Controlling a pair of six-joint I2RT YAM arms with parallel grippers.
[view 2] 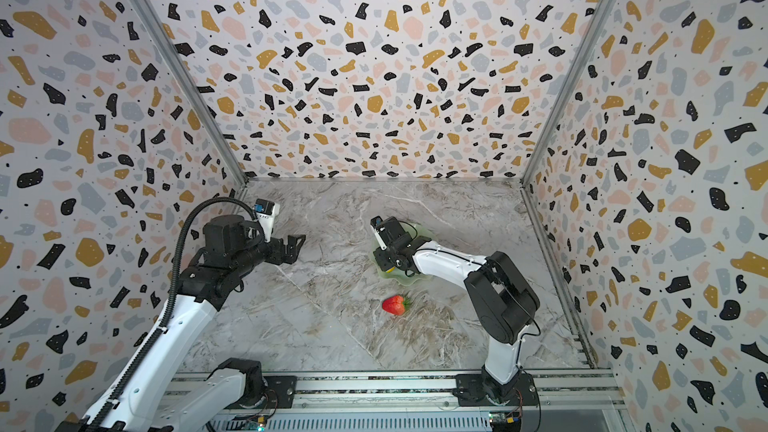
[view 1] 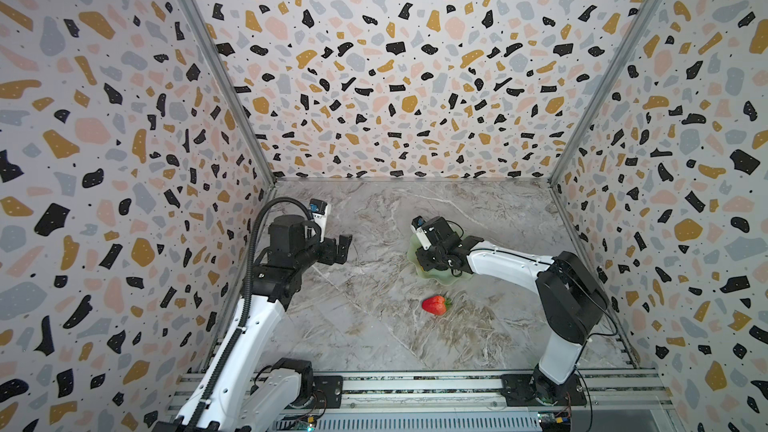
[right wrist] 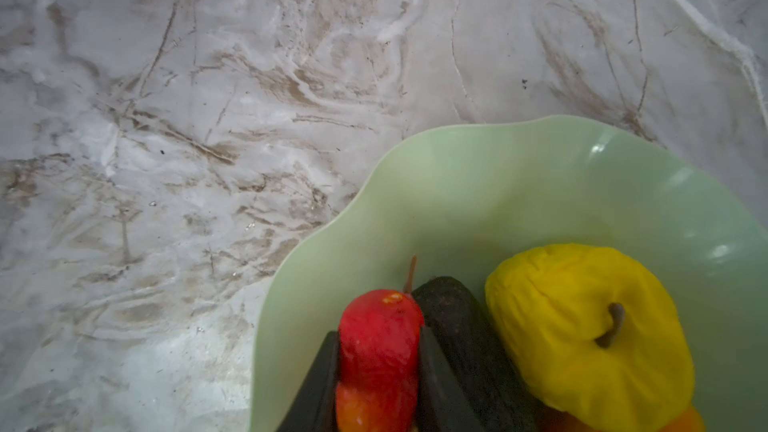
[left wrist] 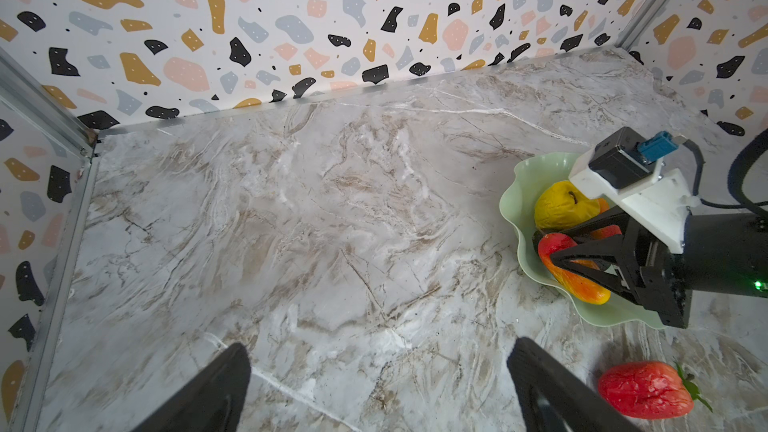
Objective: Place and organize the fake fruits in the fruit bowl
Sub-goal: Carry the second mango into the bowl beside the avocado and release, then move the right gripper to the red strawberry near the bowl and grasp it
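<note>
Red-orange elongated toy fruit (left wrist: 590,290) is clamped by the right end effector (right wrist: 378,334) inside the mint-green scalloped bowl (right wrist: 498,184); the left end effector (left wrist: 378,363) is spread open, empty, well apart.

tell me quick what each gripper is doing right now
left gripper: open, holding nothing.
right gripper: shut on the red-orange fruit, down inside the fruit bowl.
</note>
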